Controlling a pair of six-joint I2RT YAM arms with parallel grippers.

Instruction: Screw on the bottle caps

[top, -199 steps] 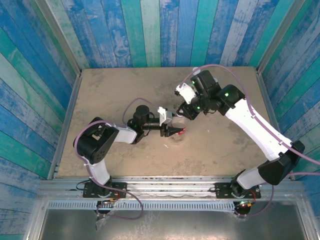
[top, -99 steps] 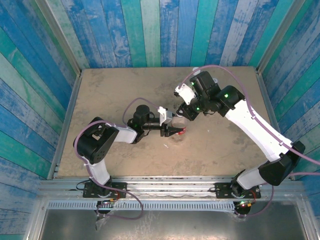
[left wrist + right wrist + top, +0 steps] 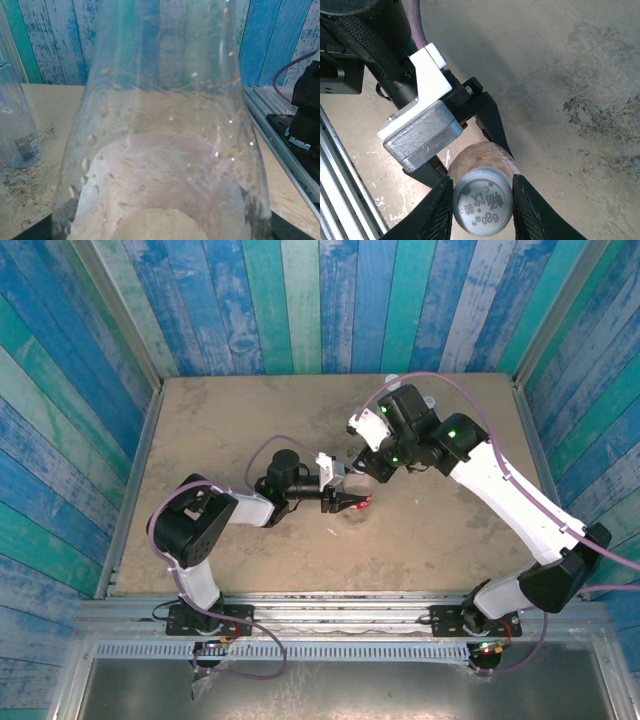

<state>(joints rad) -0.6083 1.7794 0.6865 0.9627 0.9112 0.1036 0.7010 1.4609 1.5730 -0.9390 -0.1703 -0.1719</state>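
Both jaws of my right gripper (image 3: 482, 207) pinch a bottle cap (image 3: 482, 199) — pale grey, round, ribbed rim, printing on top — seated on the mouth of a clear bottle (image 3: 165, 150). My left gripper (image 3: 470, 160) clamps that bottle's body from both sides, holding it upright near the table's (image 3: 220, 420) middle.

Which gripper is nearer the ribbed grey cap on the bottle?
Right. The right gripper pinches the round ribbed grey plastic cap between its fingers; the left gripper grips the clear plastic bottle lower down.
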